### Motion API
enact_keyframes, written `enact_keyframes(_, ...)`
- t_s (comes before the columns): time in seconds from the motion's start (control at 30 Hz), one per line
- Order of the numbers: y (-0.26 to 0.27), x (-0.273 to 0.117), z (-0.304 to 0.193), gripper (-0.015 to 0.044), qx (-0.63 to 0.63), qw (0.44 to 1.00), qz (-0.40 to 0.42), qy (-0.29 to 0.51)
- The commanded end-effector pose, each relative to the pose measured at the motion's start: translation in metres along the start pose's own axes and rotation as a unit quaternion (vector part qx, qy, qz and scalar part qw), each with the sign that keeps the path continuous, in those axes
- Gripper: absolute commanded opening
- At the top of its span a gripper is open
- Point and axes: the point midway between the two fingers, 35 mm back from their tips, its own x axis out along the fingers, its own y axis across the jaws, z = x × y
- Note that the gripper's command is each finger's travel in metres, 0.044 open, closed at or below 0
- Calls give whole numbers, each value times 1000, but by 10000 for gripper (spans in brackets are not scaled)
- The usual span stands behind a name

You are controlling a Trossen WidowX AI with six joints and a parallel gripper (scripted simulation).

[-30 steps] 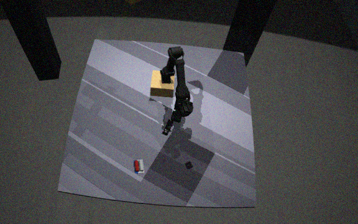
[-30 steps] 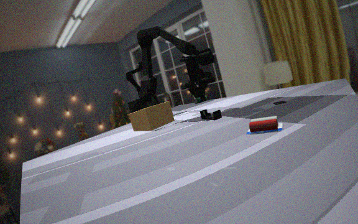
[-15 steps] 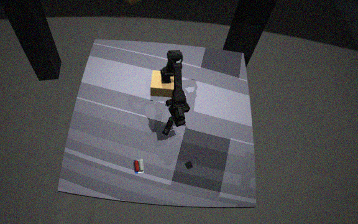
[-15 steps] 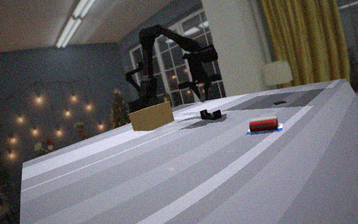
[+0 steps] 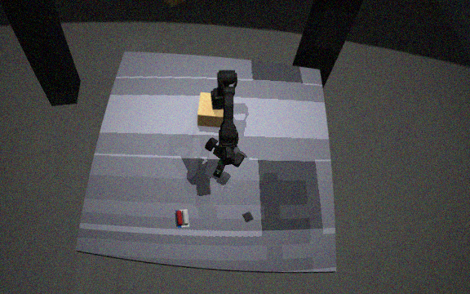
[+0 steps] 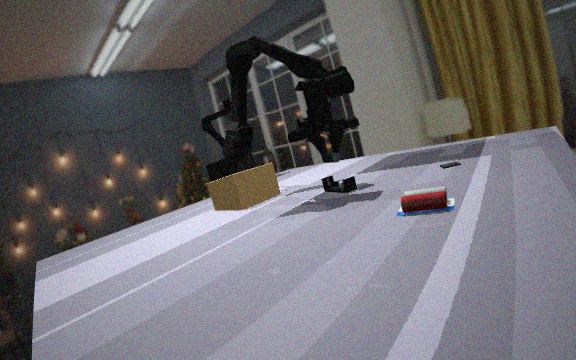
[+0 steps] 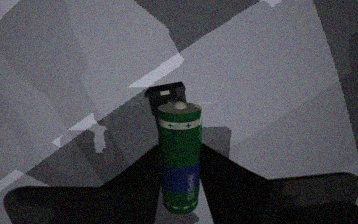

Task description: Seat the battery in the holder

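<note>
Claw (image 5: 223, 158) (image 6: 327, 145) (image 7: 179, 150) pinching green battery (image 5: 220, 162) (image 6: 329, 157) (image 7: 180, 150), aloft. Holder (image 5: 216, 174) (image 6: 341, 188) (image 7: 167, 91) on table (image 5: 143, 196) (image 6: 240, 280) (image 7: 270, 85), toward 12 o'clock past the terminal in wrist view. Pickup done; lowering, spring-end seating, tucking under lip, release remain.

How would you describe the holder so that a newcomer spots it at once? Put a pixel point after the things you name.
Find the black arm (image 5: 228, 112) (image 6: 290, 57) standing by the tan box (image 5: 210, 119) (image 6: 245, 189). Below its gripper (image 6: 329, 157) sits the holder (image 6: 341, 189), small and black. Unlike the flat dark square (image 5: 247, 216) (image 6: 450, 165), it has raised ends.
</note>
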Motion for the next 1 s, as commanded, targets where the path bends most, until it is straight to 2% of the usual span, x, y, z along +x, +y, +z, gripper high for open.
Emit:
enact_keyframes(0.0, 3, -2, -11, 86, -79, 997, 1, 2)
enact_keyframes(0.33, 3, 0, -11, 86, -81, 997, 0, -4)
enact_keyframes(0.97, 4, 38, -5, 86, -78, 989, 16, -128)
